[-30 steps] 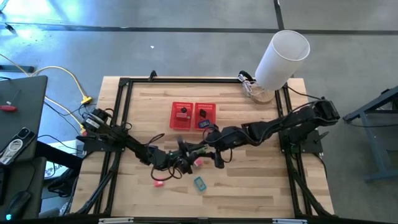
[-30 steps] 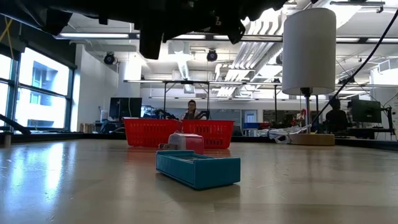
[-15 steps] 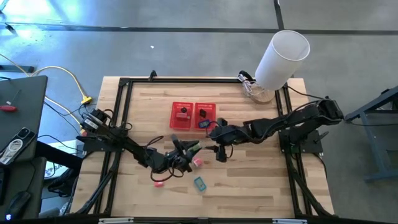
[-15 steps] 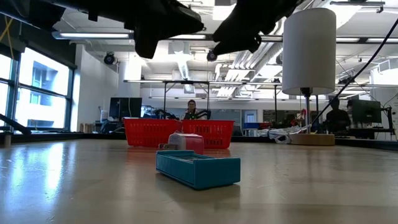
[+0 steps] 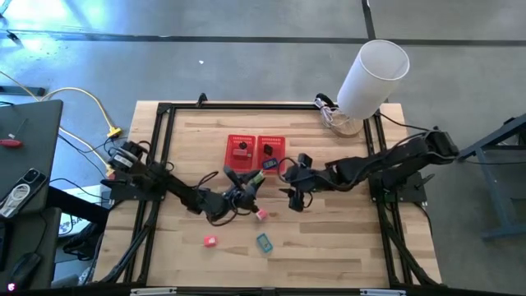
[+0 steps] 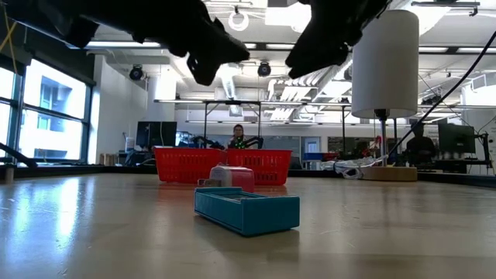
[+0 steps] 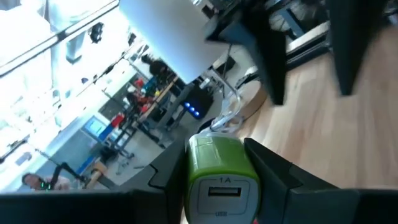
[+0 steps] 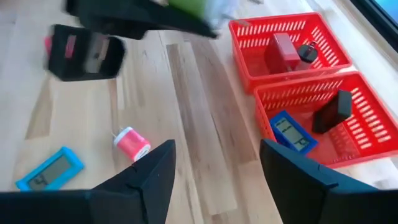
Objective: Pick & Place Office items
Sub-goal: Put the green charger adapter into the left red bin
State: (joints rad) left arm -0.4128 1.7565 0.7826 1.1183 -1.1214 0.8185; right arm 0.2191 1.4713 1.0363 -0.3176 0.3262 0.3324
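Note:
My left gripper (image 5: 249, 184) is shut on the green item (image 5: 256, 178), above the table just near of the red mesh basket (image 5: 229, 161). My right gripper (image 5: 294, 197) hangs open, holding nothing, to the right of it. The basket's left compartment holds a red block (image 8: 283, 50). Its right compartment holds the black item (image 8: 333, 112) and the dark blue item (image 8: 289, 134). The pale pink item (image 5: 260, 215), the red-pink item (image 5: 209, 241) and the teal item (image 5: 264, 242) lie on the table nearer the near edge. My left gripper pinches the green item between its two fingers, one on each opposite side (image 7: 194, 171). The face with a small slot (image 7: 224, 191) points back at the wrist camera. The item is lifted clear of the table.
A big white cylinder (image 5: 371, 76) stands at the far right corner, with cables beside it. A black frame (image 5: 164, 115) runs along the table's edges. Bare wood lies to the left and right of the three loose items. A person (image 6: 238, 136) sits far behind the table.
My left gripper has carried the green item toward the far edge, closer to the basket. My right gripper, which was close beside it over the loose items, has drawn back toward the table's right and far side. The loose items have not moved.

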